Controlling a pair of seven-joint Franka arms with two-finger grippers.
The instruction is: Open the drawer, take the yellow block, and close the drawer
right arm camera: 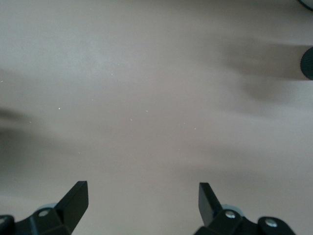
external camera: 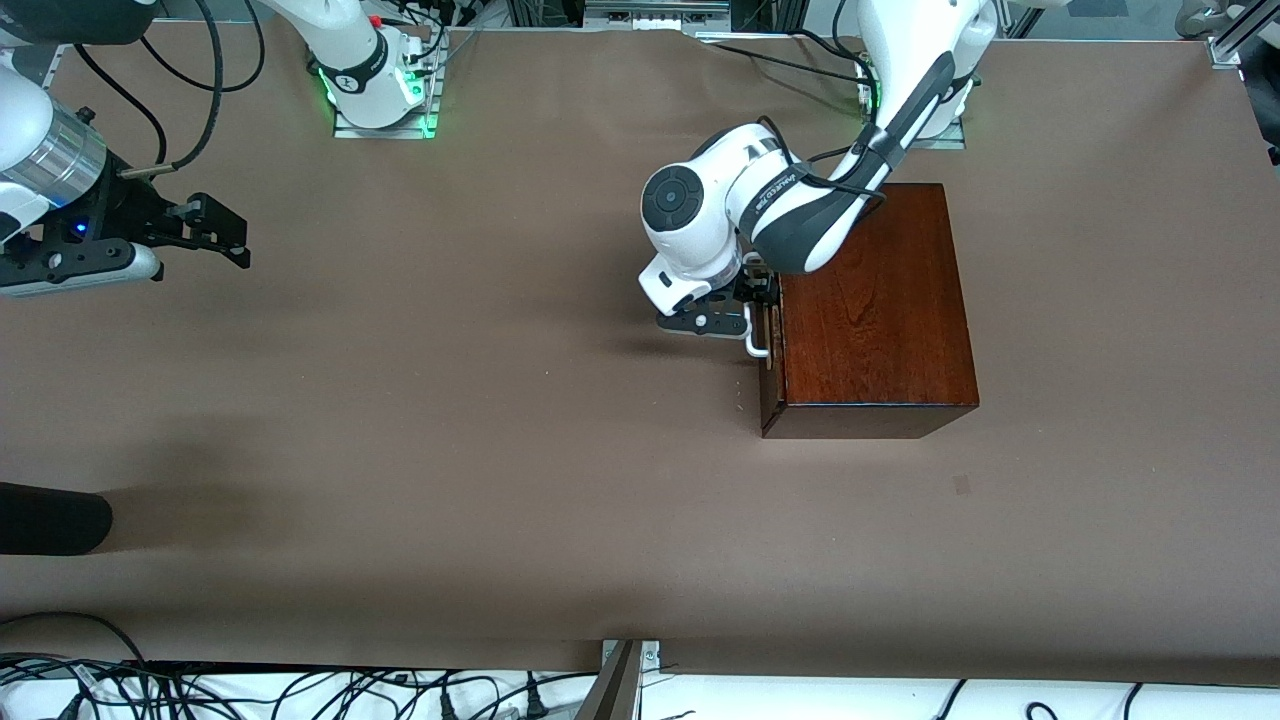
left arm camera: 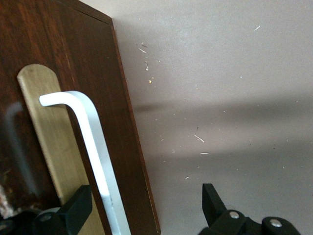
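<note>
The mahogany wooden box (external camera: 880, 300) stands toward the left arm's end of the table. Its drawer (external camera: 771, 370) looks shut, the dark front flush with the box. My left gripper (external camera: 755, 300) is at the white bar handle (external camera: 757, 345) and open. In the left wrist view the handle (left arm camera: 93, 142) crosses a pale plate on the drawer front (left arm camera: 29, 44), and my left gripper (left arm camera: 145, 200) straddles it, one finger (left arm camera: 78, 208) against the plate, the other well clear. My right gripper (external camera: 215, 235) waits open over bare table (right arm camera: 144, 196). The yellow block is hidden.
A brown cover (external camera: 450, 420) spans the table. A dark rounded object (external camera: 50, 518) juts in toward the right arm's end, nearer the front camera. Cables (external camera: 300, 690) lie along the table's front edge. The arm bases (external camera: 385, 100) stand along the back edge.
</note>
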